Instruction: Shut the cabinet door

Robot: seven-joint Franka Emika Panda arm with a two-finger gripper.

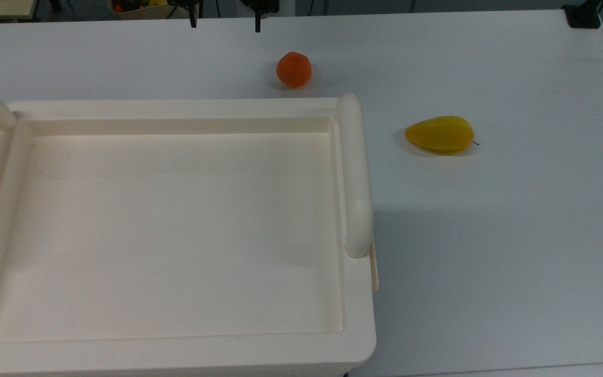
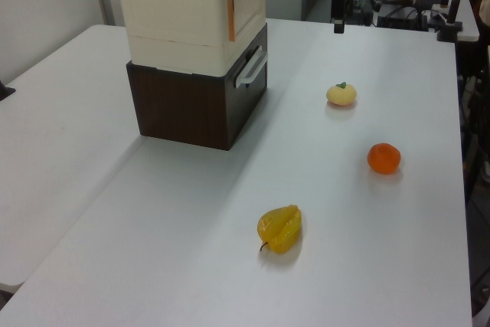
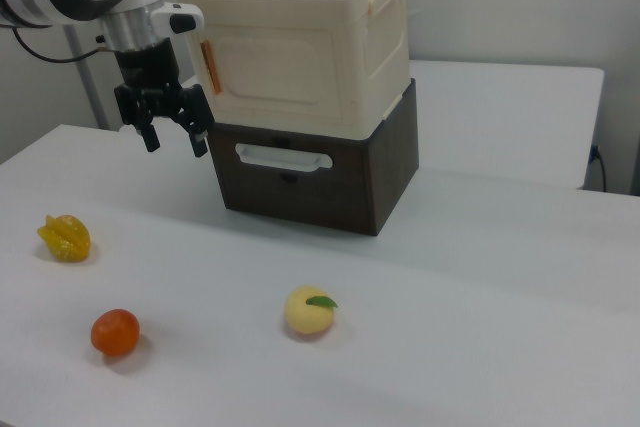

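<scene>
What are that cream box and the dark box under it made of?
The cream cabinet looks like moulded plastic: matte, rounded edges and tubular handles. The dark base looks like wood or wood-grain laminate, going by its brown streaked surface; which one, I cannot tell.

Bare table (image 3: 480, 277) before the cabinet (image 3: 300, 57); pale fruit (image 3: 308, 312) well forward.

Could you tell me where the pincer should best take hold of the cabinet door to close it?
Probably the door's edge by the orange strip, coming from the right view's left, where the open pincer hangs. The door is a flat upright panel with a raised rim, so that thin edge is the likeliest part to straddle; pressing the flat face may serve too.
</scene>
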